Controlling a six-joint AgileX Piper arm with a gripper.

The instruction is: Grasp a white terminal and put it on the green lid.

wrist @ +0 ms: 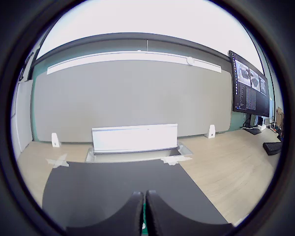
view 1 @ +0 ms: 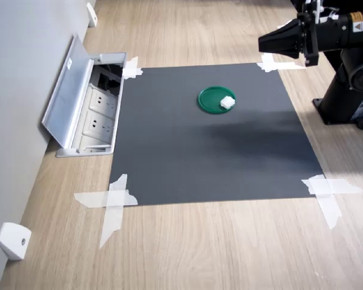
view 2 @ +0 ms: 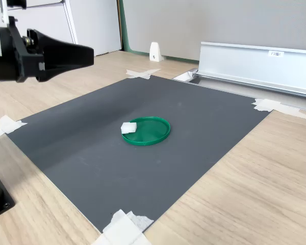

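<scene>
A small white terminal (view 1: 227,102) (view 2: 128,127) rests on the rim of the green lid (view 1: 212,96) (view 2: 152,130), which lies flat on the black mat (view 1: 212,157). The terminal sits on the lid's right edge in the first exterior view and on its left edge in the second exterior view. My gripper (view 1: 261,42) (view 2: 91,52) hangs well above the mat, off to the side of the lid and clear of it. In the wrist view the gripper (wrist: 143,211) is shut, fingers together with nothing between them.
White tape strips (view 1: 114,202) hold the mat's corners to the wooden surface. An open metal socket box (view 1: 88,109) borders the mat at the first exterior view's left. A white wedge piece (view 1: 13,240) stands by the wall. The arm's base (view 1: 345,96) stands at the first exterior view's right.
</scene>
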